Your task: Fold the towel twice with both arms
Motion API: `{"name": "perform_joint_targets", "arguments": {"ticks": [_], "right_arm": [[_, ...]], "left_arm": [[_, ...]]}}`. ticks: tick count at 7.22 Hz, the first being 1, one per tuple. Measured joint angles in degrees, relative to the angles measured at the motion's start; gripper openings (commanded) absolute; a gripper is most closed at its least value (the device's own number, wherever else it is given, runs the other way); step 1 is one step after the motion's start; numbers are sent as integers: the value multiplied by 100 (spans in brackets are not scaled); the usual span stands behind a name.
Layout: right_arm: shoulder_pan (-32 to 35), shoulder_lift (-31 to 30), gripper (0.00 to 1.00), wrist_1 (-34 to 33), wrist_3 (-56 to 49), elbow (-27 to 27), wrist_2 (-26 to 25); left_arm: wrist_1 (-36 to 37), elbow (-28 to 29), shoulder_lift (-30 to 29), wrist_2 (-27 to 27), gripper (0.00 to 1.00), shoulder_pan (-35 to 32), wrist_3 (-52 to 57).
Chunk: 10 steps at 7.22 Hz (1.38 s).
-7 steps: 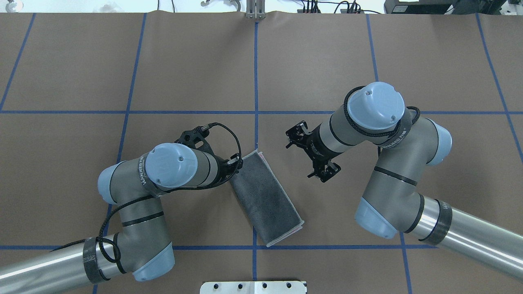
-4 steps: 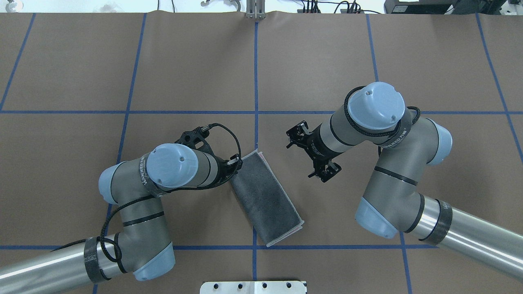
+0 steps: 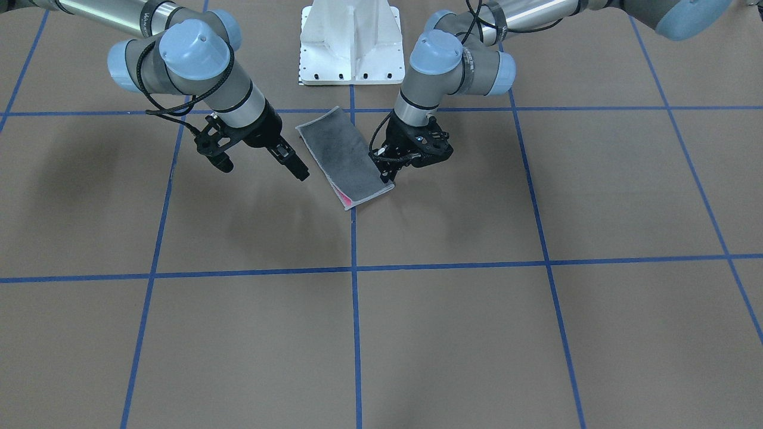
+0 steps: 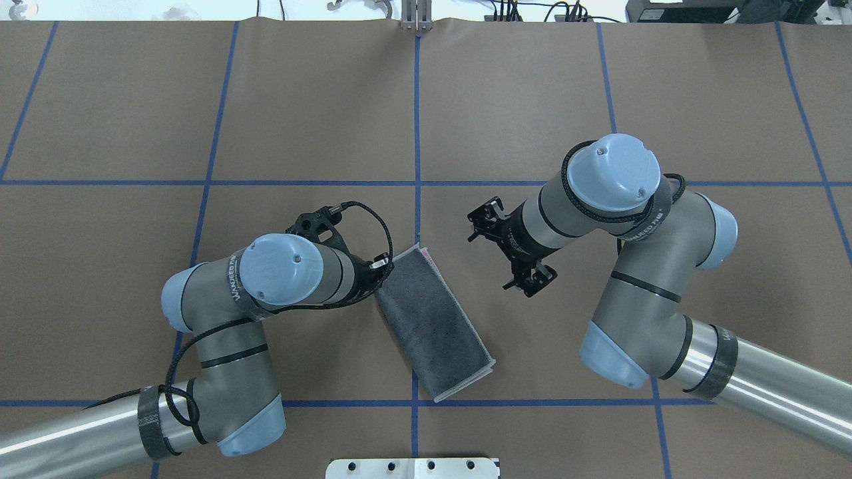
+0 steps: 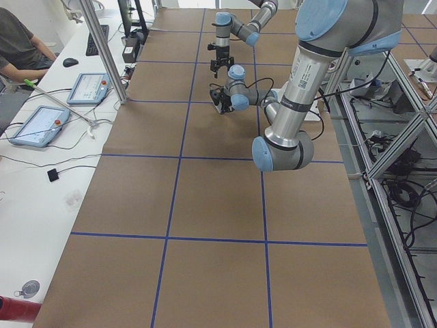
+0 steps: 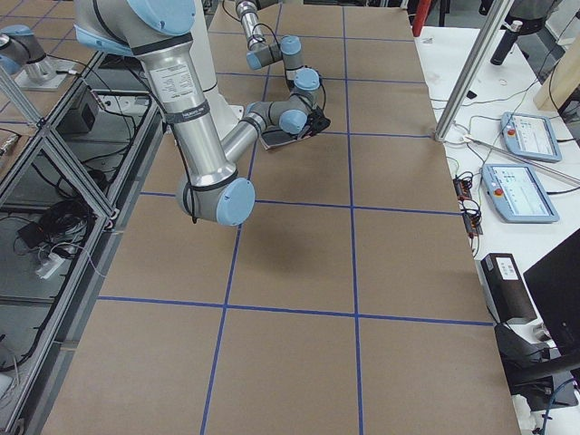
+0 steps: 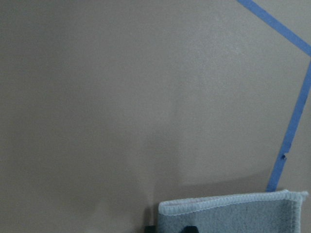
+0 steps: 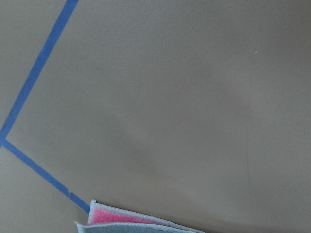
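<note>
On our left, the left gripper sits low against one long edge of the towel, near its far corner. Our own wrist hides the fingertips, so we cannot tell whether they pinch the cloth or stand apart. Between our grippers the towel lies flat on the table, folded into a slanted rectangle, dark grey up, pink peeking out at the edges, across a blue tape line. On our right, the right gripper hangs near the other long edge, clear of the cloth, fingers spread wide.
</note>
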Motion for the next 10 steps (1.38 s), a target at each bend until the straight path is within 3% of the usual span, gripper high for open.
{"name": "perform_joint_targets", "arguments": {"ticks": [6,9,10], "right_arm": [[173,8,100,-9,-9,13,63],[224,8,100,-14,-9,24,70],[244,8,100,-20,-9,26,70]], "left_arm": [[-98,63,-147,158,0,-231,366],[-735,1145,-844,191,2,-548,453],[-948,1438,-968,193,88,-633,458]]}}
